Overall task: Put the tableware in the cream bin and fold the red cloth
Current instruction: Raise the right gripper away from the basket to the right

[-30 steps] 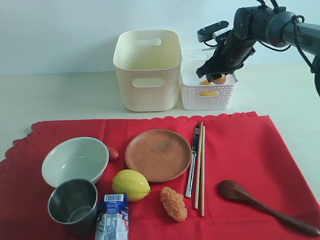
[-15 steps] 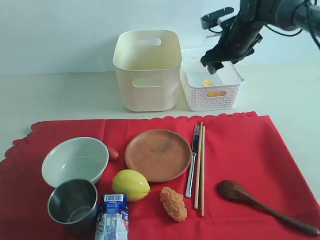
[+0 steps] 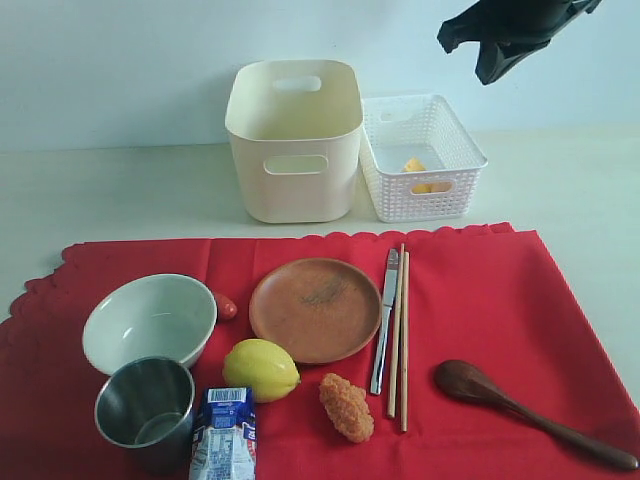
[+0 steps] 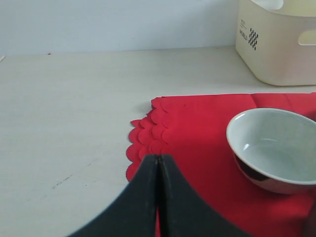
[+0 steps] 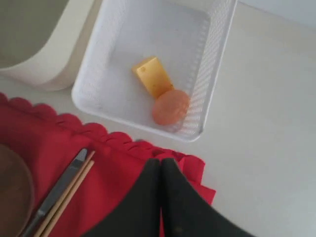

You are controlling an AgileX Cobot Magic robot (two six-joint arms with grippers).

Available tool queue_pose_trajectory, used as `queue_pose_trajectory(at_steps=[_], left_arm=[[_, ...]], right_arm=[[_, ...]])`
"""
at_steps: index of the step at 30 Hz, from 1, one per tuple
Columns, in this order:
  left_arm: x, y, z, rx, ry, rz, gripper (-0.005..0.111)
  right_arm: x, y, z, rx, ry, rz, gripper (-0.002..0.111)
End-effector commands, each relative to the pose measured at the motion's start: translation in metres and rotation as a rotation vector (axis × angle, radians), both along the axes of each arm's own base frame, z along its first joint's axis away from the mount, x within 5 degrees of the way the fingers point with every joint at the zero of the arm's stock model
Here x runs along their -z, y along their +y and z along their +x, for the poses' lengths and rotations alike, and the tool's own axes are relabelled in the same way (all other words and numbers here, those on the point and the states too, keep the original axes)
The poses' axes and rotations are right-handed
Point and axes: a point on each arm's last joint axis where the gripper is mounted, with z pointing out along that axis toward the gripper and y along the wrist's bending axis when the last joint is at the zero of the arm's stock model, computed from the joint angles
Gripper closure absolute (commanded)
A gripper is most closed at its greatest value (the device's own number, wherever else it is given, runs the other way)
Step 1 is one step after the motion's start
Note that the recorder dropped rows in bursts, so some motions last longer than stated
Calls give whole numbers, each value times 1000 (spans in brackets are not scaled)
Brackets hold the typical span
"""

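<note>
Now my right gripper (image 5: 160,160) is pressed shut, and it holds nothing. A second ago it was down low at the white lattice basket (image 3: 425,205). Since then it has gone up high, to the top right corner of the exterior view, well above the basket. The egg (image 5: 170,106) that was up by my gripper back then now lies in the basket, touching the yellow cheese (image 5: 152,76).

My left gripper (image 4: 158,157) is pressed shut too, with nothing in it. It hangs over the wavy left edge of the red cloth (image 3: 480,290), near the grey-white bowl (image 3: 150,320).

The tableware has not moved. The bowl, the steel cup (image 3: 145,405), the brown plate (image 3: 316,308), the knife (image 3: 384,320), the chopsticks (image 3: 402,340) and the dark wooden spoon (image 3: 520,405) all lie on the cloth. The lemon (image 3: 260,368) and the milk carton (image 3: 224,435) lie there as well.

The cloth is spread flat on the surface (image 3: 120,190). The cream bin (image 3: 295,195) stands behind the cloth, just beside the basket.
</note>
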Motion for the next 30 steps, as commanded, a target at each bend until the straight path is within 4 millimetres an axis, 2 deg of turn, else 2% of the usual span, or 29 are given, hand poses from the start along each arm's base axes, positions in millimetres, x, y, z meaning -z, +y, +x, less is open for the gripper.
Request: queue_pose_trajectory(at_steps=[1,17,23,30], left_arm=[[0,0,0,1,-11,-10,107],[0,0,0,1,-11,-10,107],[0,0,0,1,-11,-10,107],[0,0,0,1,-11,-10,107]], right_arm=[[-10,-3,-27,8,-22,56,108],[26,-23,-129,27,-81,66,108],[37,-29,-154,34,-99,67,108],[41,-29,-173,48,-117,124,108]])
